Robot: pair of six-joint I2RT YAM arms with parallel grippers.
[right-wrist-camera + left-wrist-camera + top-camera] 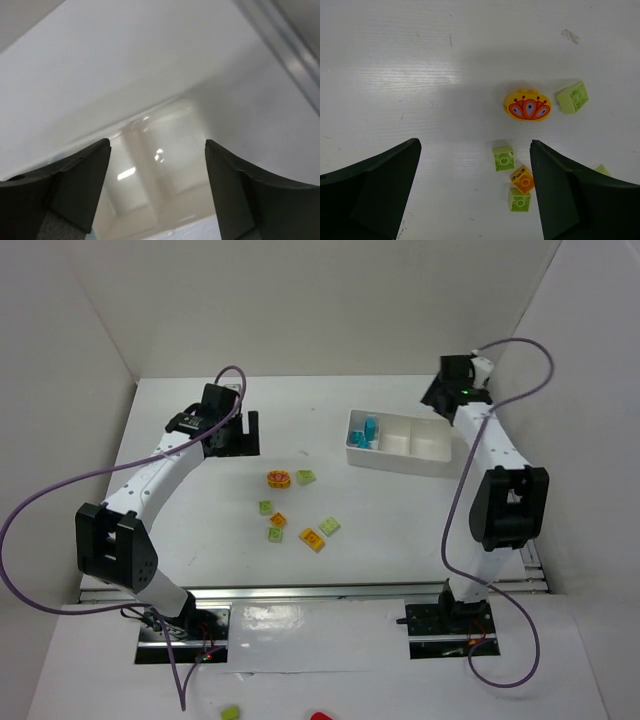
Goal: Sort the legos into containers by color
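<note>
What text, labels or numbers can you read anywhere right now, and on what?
No readable words, brands or numbers in any view.
Yellow domed piece: a red and blue petal drawing, no letters.
Orange brick: small dark marks, too small to read.

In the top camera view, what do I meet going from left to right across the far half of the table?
The left arm's fingers, yellow rounded piece with red pattern, light green brick, white tray holding cyan bricks in its left compartment.
</note>
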